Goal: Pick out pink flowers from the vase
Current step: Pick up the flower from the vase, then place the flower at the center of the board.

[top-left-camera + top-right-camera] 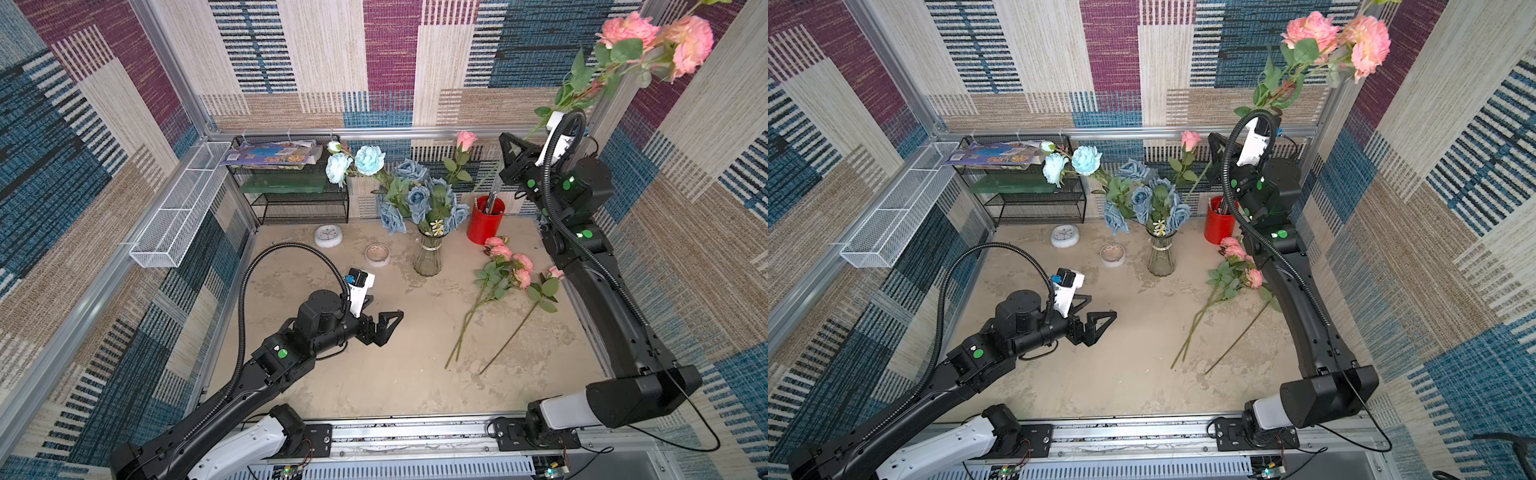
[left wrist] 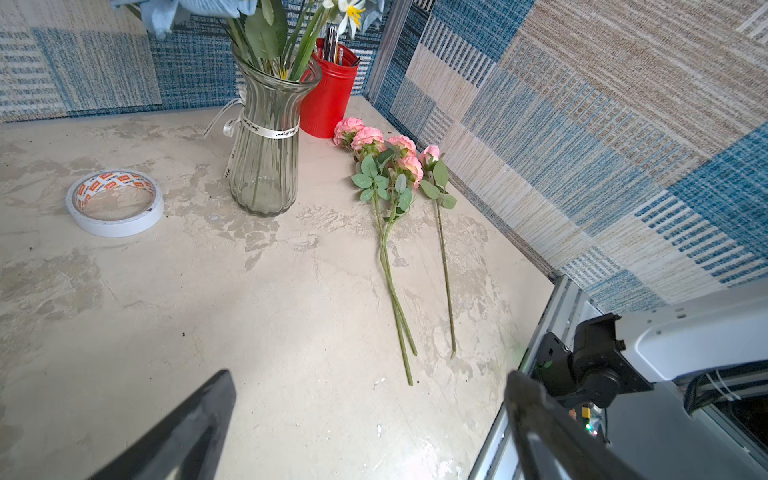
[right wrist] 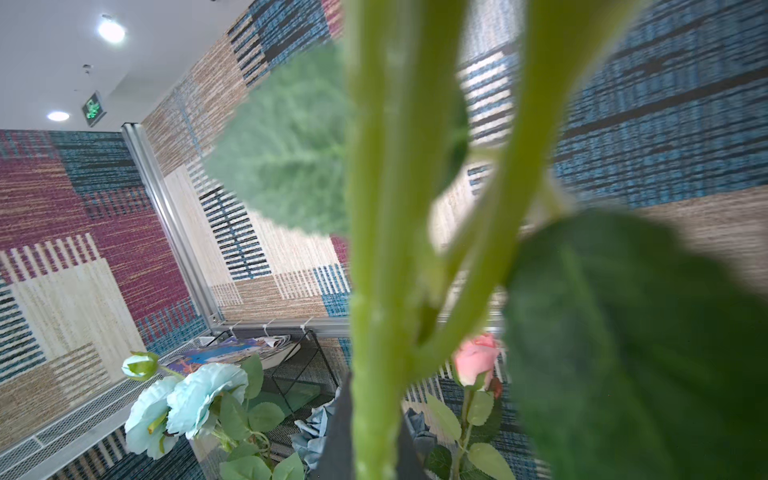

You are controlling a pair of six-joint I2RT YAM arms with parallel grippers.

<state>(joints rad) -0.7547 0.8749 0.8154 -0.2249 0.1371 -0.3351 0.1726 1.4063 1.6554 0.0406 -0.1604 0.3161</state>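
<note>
- Right gripper (image 1: pixel 515 151) pinched shut on the stem (image 3: pixel 374 291) of a pink spray (image 1: pixel 665 39), raised high above and behind the vase (image 1: pixel 427 259), clear of it.
- Left gripper (image 1: pixel 390 328) spread wide, empty, well above the table (image 1: pixel 353 382), well in front of the vase.
- Three pink stems (image 1: pixel 509 270) lie flat on the vase's right-arm side, blooms near the red cup (image 1: pixel 484 220).
- One pink rose (image 1: pixel 466 140) stands in the vase among blue roses (image 1: pixel 415 195).
</note>
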